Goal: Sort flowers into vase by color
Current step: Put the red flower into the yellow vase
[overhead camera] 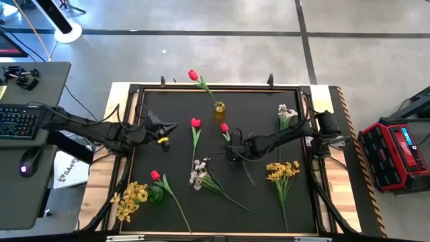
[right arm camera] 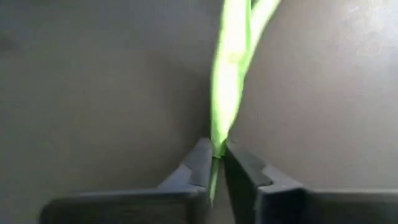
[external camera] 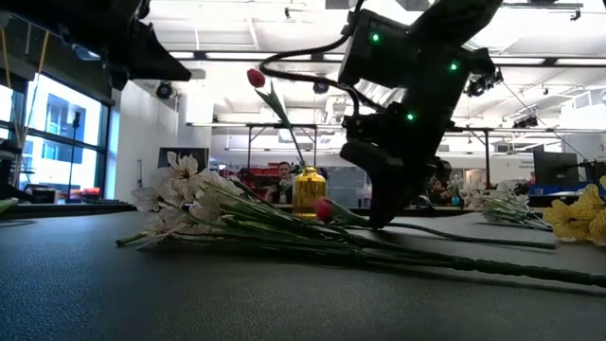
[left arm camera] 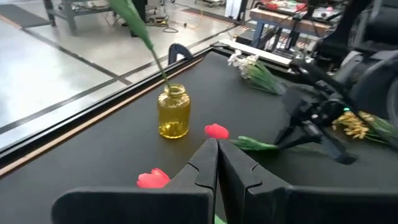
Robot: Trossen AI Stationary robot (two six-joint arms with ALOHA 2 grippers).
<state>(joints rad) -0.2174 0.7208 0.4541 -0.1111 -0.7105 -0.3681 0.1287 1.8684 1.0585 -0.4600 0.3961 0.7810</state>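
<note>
Red tulip [overhead camera: 224, 128] lies mid-tabletop, just beside yellow vase [overhead camera: 220, 110]. Our right tool [overhead camera: 232, 155] pinched shut on its green stem [right arm camera: 227, 93], well below bloom. We judge it light, floppy, top-heavy; stem grip spares petals. Left tool [left arm camera: 217, 163] closed, empty, near left edge.

Before you lies the black table [overhead camera: 306, 202], bearing a yellow vase [overhead camera: 220, 110], a green vase [overhead camera: 156, 195], loose red tulips [overhead camera: 195, 124], two white sprays [overhead camera: 199, 173] and a yellow bunch [overhead camera: 282, 171] flat on its mat.
</note>
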